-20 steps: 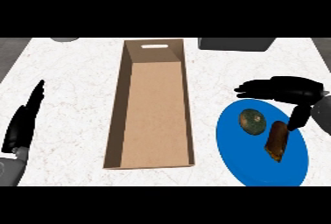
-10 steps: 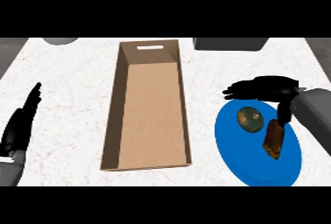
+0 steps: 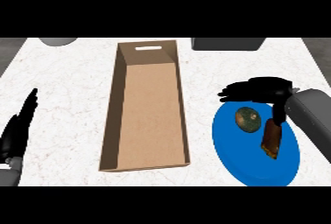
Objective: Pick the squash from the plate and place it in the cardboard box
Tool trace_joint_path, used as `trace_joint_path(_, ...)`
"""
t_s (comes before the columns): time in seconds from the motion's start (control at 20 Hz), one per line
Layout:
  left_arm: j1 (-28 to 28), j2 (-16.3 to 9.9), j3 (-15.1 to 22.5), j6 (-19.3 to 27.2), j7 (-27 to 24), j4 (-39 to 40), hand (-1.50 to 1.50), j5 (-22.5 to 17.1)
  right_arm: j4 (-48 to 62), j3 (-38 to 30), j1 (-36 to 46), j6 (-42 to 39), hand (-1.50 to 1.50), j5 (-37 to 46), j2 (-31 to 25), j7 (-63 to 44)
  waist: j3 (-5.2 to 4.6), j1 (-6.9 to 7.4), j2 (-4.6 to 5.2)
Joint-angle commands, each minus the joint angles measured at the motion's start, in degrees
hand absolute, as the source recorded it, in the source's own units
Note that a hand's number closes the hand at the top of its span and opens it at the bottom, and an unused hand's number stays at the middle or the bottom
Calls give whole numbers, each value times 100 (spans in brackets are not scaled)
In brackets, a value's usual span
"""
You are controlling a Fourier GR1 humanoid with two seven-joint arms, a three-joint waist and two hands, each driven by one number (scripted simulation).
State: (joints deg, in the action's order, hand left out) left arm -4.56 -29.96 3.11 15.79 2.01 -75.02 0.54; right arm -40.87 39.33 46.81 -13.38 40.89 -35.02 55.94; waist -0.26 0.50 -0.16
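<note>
A small round green-brown squash [image 3: 247, 119] lies on the upper part of a blue plate [image 3: 239, 162] at the right of the counter. Beside it on the plate rests a brown wedge-shaped food item [image 3: 271, 139]. My right hand [image 3: 258, 89] hovers just above the plate's far rim, fingers stretched leftward and open, thumb pointing down toward the top of the brown wedge. A long open cardboard box [image 3: 149, 109] stands in the middle of the counter, with nothing inside. My left hand [image 3: 18, 129] rests open at the left edge, fingers up.
A grey round object [image 3: 58, 41] sits at the far left corner. A dark grey block [image 3: 227, 43] stands at the back, right of the box. White marble counter [image 3: 71, 87] lies between the box and my left hand.
My right hand and forearm have shifted down and left, closer over the squash. The view has drifted slightly. The left hand stays put.
</note>
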Motion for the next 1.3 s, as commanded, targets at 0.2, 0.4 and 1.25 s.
trace_joint_path(0.2, 112, 111, 58, 56, 309, -322, 0, 172, -676, 44, -286, -732, -150, -278, -296, 834, 26, -53, -11)
trace_joint_path(0.4, -105, -30, -161, -204, 490, -221, 0, 57, -994, 89, -411, -782, -150, -221, -327, 484, 25, -61, 1)
trace_joint_path(1.25, 26, 119, -543, -393, 25, -27, 0, 278, -1024, -522, -978, 461, 150, 548, 439, -510, 28, -16, 17)
